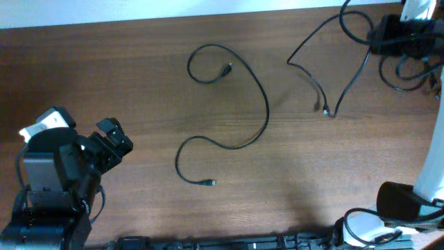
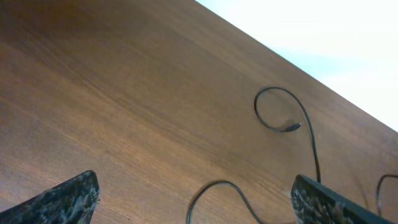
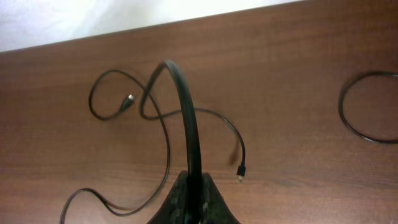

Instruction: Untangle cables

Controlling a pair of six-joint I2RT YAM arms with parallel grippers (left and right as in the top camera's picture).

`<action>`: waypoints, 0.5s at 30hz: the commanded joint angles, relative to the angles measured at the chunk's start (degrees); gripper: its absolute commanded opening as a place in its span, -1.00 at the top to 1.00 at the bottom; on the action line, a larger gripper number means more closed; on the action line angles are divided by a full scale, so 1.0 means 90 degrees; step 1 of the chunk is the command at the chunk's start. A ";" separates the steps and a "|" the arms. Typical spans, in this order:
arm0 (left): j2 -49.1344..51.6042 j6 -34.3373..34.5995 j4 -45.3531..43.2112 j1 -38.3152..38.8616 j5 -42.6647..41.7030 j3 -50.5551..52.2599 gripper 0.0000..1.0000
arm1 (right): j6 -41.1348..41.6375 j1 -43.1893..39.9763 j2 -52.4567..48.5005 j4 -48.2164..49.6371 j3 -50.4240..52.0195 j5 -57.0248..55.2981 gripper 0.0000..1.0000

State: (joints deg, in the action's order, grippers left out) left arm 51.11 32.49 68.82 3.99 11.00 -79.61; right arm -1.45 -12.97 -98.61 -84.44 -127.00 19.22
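No writing, brand or number can be read in any view; the white tag (image 1: 36,127) on the left arm (image 1: 52,173), near left, is too blurred.

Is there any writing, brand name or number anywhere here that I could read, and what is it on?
None can be read in any view.
White patch on the left arm: too small and blurred to tell if it bears writing.
Black cables and wooden table: no markings show.
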 commanded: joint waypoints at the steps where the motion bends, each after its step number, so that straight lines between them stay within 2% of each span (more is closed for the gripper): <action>1: -0.0019 -0.0100 -0.0012 -0.0022 0.0090 -0.0034 -0.98 | 0.0053 0.0112 -0.0282 -0.0719 0.0078 0.0036 0.92; 4: -0.0019 -0.0100 -0.0012 -0.0022 0.0090 -0.0034 -0.98 | 0.0053 0.0112 -0.0338 -0.0576 0.0952 -0.0216 0.92; 7: -0.0019 -0.0100 -0.0012 -0.0022 0.0090 -0.0034 -0.98 | 0.0053 0.0112 -0.0335 0.0491 0.2630 -0.0046 0.92; 8: -0.0019 -0.0100 -0.0012 -0.0022 0.0090 -0.0034 -0.98 | 0.0053 0.0112 -0.0338 0.0906 0.3160 -0.0044 0.84; 10: -0.0019 -0.0100 -0.0010 -0.0022 0.0090 -0.0034 -0.98 | 0.0053 0.0112 -0.0338 0.1450 0.3837 -0.0041 0.38; 15: -0.0019 -0.0100 -0.0012 -0.0022 0.0090 -0.0034 -0.98 | 0.0041 0.0257 -0.0338 0.1943 0.4024 -0.0039 -0.17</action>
State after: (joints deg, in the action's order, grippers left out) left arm 51.11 32.49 68.82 3.99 11.00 -79.61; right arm -1.13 -12.23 -102.41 -68.29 -91.72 18.37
